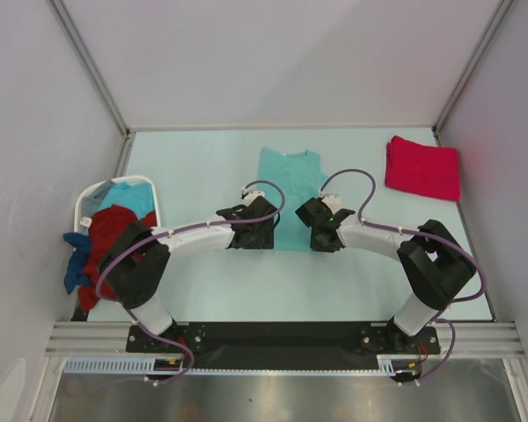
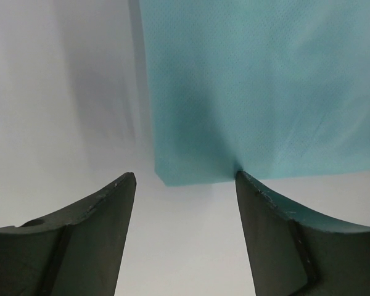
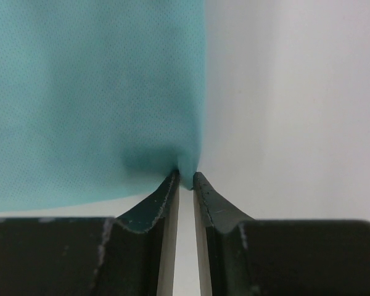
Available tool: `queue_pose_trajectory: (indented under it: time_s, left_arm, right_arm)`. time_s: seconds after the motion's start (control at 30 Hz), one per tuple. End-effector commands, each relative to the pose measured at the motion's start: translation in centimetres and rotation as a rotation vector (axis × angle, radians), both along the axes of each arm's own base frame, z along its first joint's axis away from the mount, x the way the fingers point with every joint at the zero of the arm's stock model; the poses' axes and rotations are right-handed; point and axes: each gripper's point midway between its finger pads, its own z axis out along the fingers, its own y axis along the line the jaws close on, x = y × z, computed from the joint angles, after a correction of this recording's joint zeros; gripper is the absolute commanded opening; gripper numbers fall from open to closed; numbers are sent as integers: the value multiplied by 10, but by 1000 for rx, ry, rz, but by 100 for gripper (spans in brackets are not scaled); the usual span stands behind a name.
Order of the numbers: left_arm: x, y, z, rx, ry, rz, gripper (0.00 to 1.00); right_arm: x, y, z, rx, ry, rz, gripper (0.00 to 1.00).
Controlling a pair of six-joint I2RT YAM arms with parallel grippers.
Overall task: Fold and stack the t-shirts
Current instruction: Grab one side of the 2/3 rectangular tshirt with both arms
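Light teal short-sleeved cloth t-shirt [image 1: 289, 189] lies flat mid-table, sides apparently folded in to a narrow strip, collar far, hem toward the arms.

Right gripper [image 3: 186, 176]: jaws nearly together, pinching the very tip of the near-right hem corner. Cloth puckers at the tips.
Left gripper [image 2: 185, 179]: jaws wide apart, straddling the near-left hem corner. One finger touches the hem edge; nothing held.

Risks as I read it:
- Asymmetric grasp. Lift now and only the right corner rises, so the shirt skews and the fold goes crooked.
- Right bite is shallow, at the extreme corner. It could slip out under the cloth's weight.
- If the strip is layered, either pinch may catch the top layer only and the side folds open.
- The left finger on the hem could shove the cloth and bunch it rather than get under it.

Other shirts:
- bright pinkish-red folded t-shirt [image 1: 422, 167], far right, well apart
- white plastic laundry basket [image 1: 114, 182], left edge, holding a light blue shirt [image 1: 128, 198], with a dark red shirt [image 1: 110, 233] and a blue shirt [image 1: 75, 264] spilling over its near side

Surface: smooth pale blue-white tabletop [image 1: 202, 167], matte, little to grip fabric.
Room: plain white wall panels [image 1: 273, 61] on three sides, aluminium mounting rail [image 1: 282, 336] at the near edge.
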Motion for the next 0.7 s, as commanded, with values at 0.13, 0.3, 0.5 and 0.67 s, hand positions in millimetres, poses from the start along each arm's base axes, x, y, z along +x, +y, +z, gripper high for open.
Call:
queue_pose_trajectory:
  time_s: [0.13, 0.3, 0.5, 0.67]
  left_arm:
    - [10, -12, -1, -32, -4, -22, 66]
    - [9, -11, 1, -38, -9, -20, 57]
    - [9, -10, 6, -43, -17, -19, 37]
    - [7, -10, 10, -54, -17, -18, 16]
  right_arm:
    - [3, -4, 0, -13, -15, -7, 20]
    - [3, -3, 0, -8, -15, -10, 18]
    - [5, -3, 1, -10, -17, -11, 9]
    - [6, -2, 3, -9, -22, -12, 0]
